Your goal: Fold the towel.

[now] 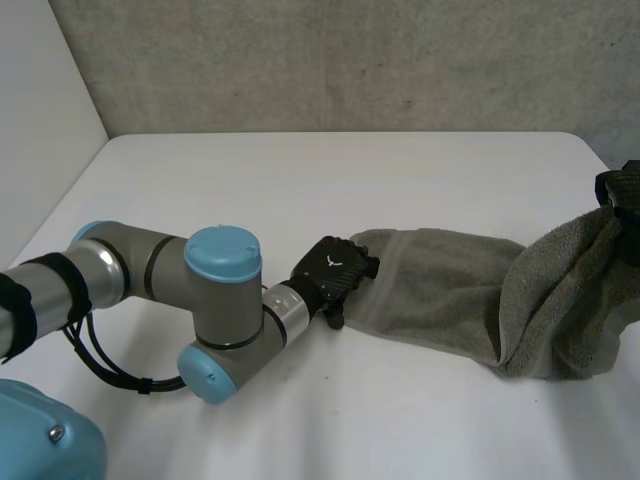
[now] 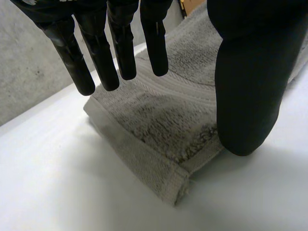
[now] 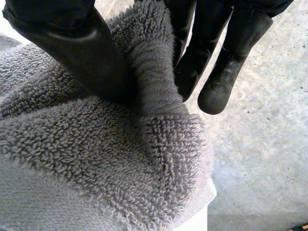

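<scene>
A grey towel [image 1: 440, 285] lies stretched across the right half of the white table [image 1: 300, 180]. My left hand [image 1: 335, 270] is at its left end. There its straight fingers [image 2: 101, 57] hover over the hemmed short edge of the towel [image 2: 159, 120], and the thumb [image 2: 245, 86] rests on the cloth near a corner. My right hand [image 1: 625, 195] holds the towel's right end lifted off the table. A ridge of the towel [image 3: 96, 159] is pinched between that hand's thumb [image 3: 82, 53] and fingers [image 3: 231, 53].
A grey wall [image 1: 350, 60] stands behind the table's far edge. My left arm [image 1: 200, 300] lies low over the near left of the table. Bare tabletop extends beyond and to the left of the towel.
</scene>
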You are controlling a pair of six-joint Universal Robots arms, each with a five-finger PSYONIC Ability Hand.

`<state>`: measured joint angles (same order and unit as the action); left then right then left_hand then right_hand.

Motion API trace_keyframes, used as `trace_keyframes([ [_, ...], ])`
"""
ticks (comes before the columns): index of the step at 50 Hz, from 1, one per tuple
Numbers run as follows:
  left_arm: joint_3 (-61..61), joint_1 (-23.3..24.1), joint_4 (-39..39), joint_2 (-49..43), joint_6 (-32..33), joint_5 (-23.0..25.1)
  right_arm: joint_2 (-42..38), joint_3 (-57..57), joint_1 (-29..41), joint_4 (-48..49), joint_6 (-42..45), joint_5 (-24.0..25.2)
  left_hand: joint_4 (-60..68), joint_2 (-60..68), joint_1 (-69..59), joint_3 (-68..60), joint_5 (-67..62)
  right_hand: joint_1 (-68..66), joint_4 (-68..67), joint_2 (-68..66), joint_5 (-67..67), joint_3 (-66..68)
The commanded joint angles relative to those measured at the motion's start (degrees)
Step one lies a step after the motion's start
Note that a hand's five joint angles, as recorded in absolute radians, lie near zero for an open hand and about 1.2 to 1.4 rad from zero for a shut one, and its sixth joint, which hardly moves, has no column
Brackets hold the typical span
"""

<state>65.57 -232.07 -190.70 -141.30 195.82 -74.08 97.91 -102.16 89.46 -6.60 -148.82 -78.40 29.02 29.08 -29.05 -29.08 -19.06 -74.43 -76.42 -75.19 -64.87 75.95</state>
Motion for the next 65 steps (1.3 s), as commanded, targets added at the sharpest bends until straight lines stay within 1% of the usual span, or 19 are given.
trace_keyframes([
  [1,-1.67,0.12,1.91,-1.26,0.0,-0.27,0.0,-0.14,-0.07,0.36,0.11,0.0,4.57,4.52,-4.55,-4.51,-4.54,-5.57,-3.58,-4.81,-5.13,4.05],
  [17,-1.67,0.83,3.76,-0.73,0.0,-0.19,-0.96,-0.76,-0.07,0.89,0.37,0.0,5.08,5.02,-5.05,-5.02,-5.04,-5.57,-3.58,-4.81,-5.13,4.05],
  [22,-1.58,0.91,5.42,-0.55,0.01,-0.27,-1.32,-0.93,-0.07,1.42,0.37,0.0,4.91,4.85,-4.88,-4.85,-4.88,-5.57,-3.58,-4.81,-5.13,4.05],
  [29,-2.63,0.91,5.25,-0.81,0.0,-0.45,-1.32,-0.93,-0.07,1.51,0.46,0.09,5.08,5.02,-5.05,-5.02,-5.04,-5.57,-3.58,-4.81,-5.13,4.05],
  [33,-3.43,0.91,5.25,-1.34,0.0,-0.54,-1.32,-1.02,-0.07,1.51,0.46,0.09,7.6,7.55,-7.57,-7.54,-7.57,-5.57,-3.58,-4.81,-5.13,4.05],
  [35,-4.22,0.91,5.16,-1.87,0.0,-0.62,-1.32,-1.2,-0.07,1.51,0.46,0.09,12.29,12.23,-12.26,-12.23,-12.25,-5.57,-3.58,-4.81,-5.13,4.05],
  [39,-5.01,0.91,5.16,-2.49,0.0,-0.71,-1.32,-1.28,-0.07,1.59,0.46,0.09,15.34,15.28,-15.31,-15.28,-15.3,-5.57,-3.58,-4.81,-5.13,4.05],
  [44,-6.77,0.91,5.16,-3.01,-0.08,-2.73,-1.49,-1.37,-0.07,1.68,0.46,0.09,18.7,18.64,-18.67,-18.64,-18.66,-5.57,-3.58,-4.81,-5.13,4.05],
  [65,-9.06,0.91,5.25,-4.59,-0.08,-3.0,-2.9,-1.72,-0.07,2.03,0.55,0.18,18.2,18.14,-18.17,-18.14,-18.17,-5.57,-3.58,-4.81,-5.13,4.05],
])
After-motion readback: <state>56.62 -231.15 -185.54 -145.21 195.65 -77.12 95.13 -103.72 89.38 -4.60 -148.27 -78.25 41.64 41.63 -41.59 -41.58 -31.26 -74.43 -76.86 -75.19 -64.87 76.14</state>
